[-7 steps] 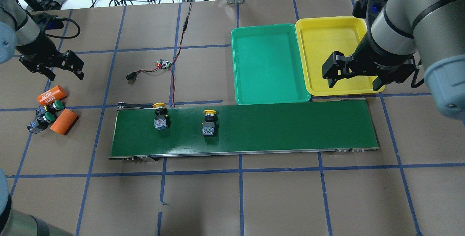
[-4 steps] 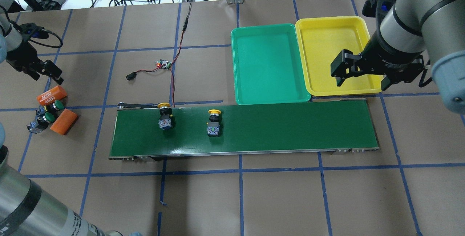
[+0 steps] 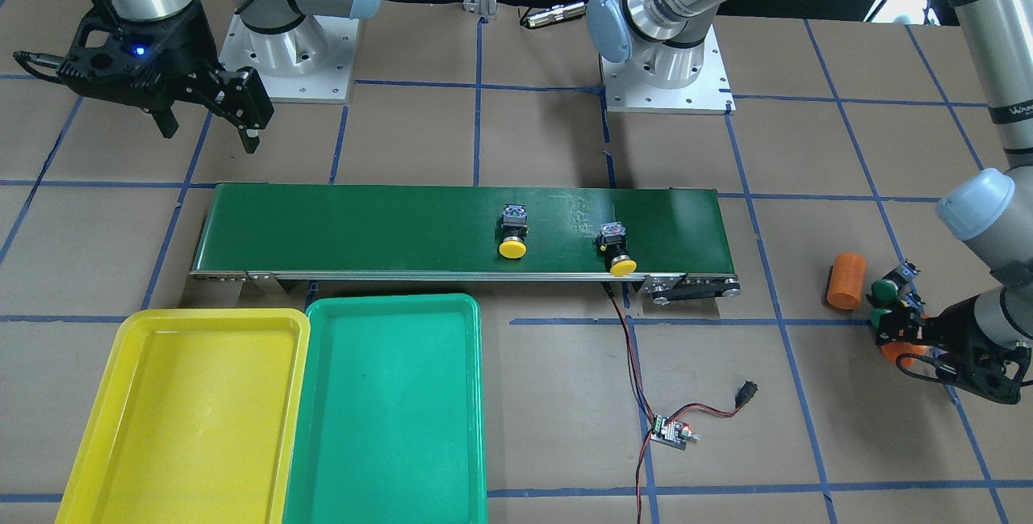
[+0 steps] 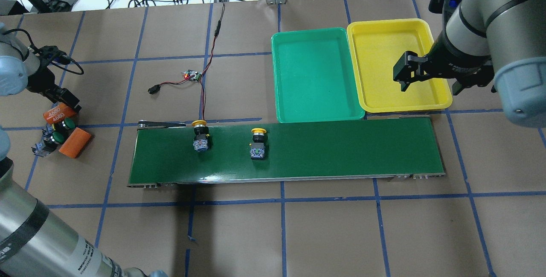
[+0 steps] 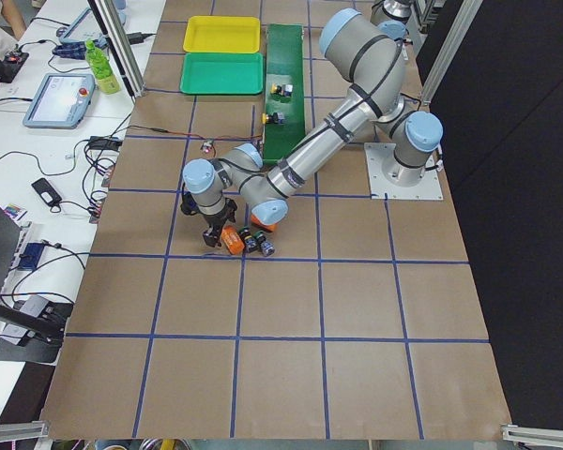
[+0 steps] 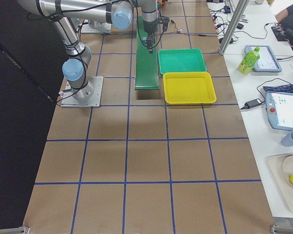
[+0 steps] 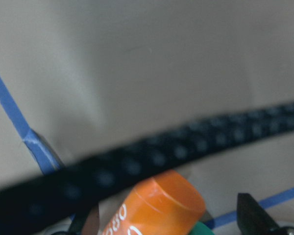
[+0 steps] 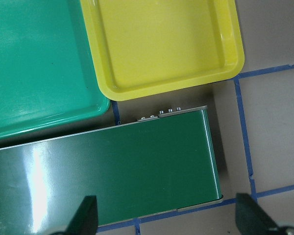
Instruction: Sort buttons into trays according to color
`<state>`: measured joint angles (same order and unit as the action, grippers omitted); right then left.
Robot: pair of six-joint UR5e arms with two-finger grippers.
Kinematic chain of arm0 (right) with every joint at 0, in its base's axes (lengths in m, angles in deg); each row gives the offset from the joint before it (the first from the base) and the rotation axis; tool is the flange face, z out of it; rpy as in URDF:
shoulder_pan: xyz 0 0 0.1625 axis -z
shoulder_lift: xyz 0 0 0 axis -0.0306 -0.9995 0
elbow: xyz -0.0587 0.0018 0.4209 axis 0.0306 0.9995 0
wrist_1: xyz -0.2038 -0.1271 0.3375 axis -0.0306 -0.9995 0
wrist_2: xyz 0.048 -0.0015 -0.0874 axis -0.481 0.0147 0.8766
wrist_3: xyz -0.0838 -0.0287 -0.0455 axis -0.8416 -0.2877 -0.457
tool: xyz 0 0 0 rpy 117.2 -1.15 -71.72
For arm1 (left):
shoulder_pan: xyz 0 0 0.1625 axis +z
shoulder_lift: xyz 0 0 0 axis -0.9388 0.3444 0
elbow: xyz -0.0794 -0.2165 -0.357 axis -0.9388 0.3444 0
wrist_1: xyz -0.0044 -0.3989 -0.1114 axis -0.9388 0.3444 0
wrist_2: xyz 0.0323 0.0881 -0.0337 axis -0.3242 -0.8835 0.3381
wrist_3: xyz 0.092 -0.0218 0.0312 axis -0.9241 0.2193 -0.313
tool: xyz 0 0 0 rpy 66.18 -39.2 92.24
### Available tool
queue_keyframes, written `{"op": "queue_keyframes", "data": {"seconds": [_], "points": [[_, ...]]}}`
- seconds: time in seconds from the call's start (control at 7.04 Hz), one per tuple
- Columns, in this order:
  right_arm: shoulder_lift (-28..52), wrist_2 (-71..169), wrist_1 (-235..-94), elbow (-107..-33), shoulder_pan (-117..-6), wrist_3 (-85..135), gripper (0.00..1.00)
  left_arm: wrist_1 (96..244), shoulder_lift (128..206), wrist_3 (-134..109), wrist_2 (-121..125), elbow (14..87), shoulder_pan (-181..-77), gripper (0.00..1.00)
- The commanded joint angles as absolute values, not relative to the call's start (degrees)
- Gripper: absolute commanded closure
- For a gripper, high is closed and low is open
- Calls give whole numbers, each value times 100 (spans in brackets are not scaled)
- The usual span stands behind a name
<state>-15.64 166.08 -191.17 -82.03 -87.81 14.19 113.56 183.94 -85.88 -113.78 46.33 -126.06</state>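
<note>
Two yellow buttons [image 4: 199, 134] [image 4: 257, 142] lie on the dark-green conveyor belt [image 4: 341, 149], also seen from the front [image 3: 512, 235] [image 3: 615, 253]. Two green buttons [image 4: 67, 123] [image 4: 57, 137] sit at the far left between two orange cylinders. My left gripper [image 4: 64, 99] is low over the cylinder marked 4680 [image 7: 157, 210], open, with its fingers on either side of it. My right gripper [image 4: 431, 80] is open and empty above the yellow tray's [image 4: 384, 55] near edge. The green tray [image 4: 315, 76] lies beside it, empty.
The second orange cylinder [image 4: 75, 142] lies just in front of the green buttons. A small circuit board with red and black wires [image 4: 193, 74] lies behind the belt's left end. Cables and devices line the table's far edge.
My left gripper has moved left and then down onto the 4680 cylinder. My right gripper has drifted right and back over the yellow tray. Both yellow buttons have travelled right along the belt.
</note>
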Motion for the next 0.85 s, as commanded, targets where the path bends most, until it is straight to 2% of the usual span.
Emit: {"op": "queue_keyframes", "data": {"seconds": [0.0, 0.28, 0.71], "points": [[-1349, 16553, -19307, -8279, -8780, 1444, 0, 11253, 18458, -8676, -11400, 4673, -12601, 34], [-605, 16552, -19545, -8244, -8798, 1462, 0, 11245, 18354, -9296, -11400, 4891, -12593, 90], [56, 16281, -20178, -8244, -8868, 1462, 0, 12224, 17522, -9379, -11295, 4744, -12977, 99]]}}
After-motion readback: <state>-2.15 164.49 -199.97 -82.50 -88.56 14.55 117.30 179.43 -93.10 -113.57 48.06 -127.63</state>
